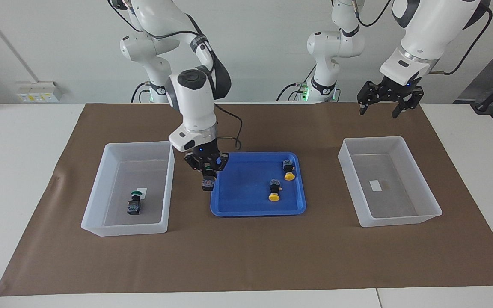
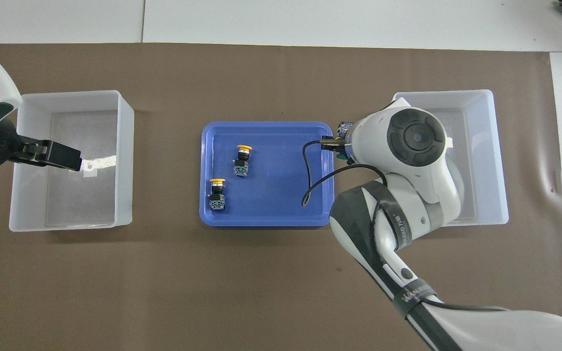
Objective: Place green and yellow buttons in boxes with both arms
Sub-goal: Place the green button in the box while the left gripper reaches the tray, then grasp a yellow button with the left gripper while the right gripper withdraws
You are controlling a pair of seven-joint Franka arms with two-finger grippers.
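Buttons, status at this moment: one green button (image 1: 134, 202) lay in the box (image 1: 101, 188) at the right arm's end of the table (image 1: 24, 171). Two yellow buttons (image 1: 274, 189) (image 1: 289, 169) lay in the blue tray (image 1: 229, 207) mid-table, the second nearer the robots than the first. The box (image 1: 417, 179) at the left arm's end held no button.

Right hand (image 1: 206, 167) was closed on a button (image 1: 207, 182), gripping it near the cap end, grey body hanging below. It was raised over the tray's edge toward the right arm's end, above the gap between tray and box. The cap colour showed by the fingers: green.

Left hand (image 1: 384, 102) hung open and empty, raised over its box. The arm waited.

Judged step: carrying the held button to the box with the green one; about a quarter of the sort done.

Risks noted:
- The grip took only the button's upper part, so the hanging body could swing or slip during travel, dropping it onto the mat short of the box.
- Releasing too early over the box's wall could bounce it out.
- Dropping from height could knock the button already inside.
- The cable (image 2: 310, 185) looping from the right arm's wrist over the tray could drag across it.
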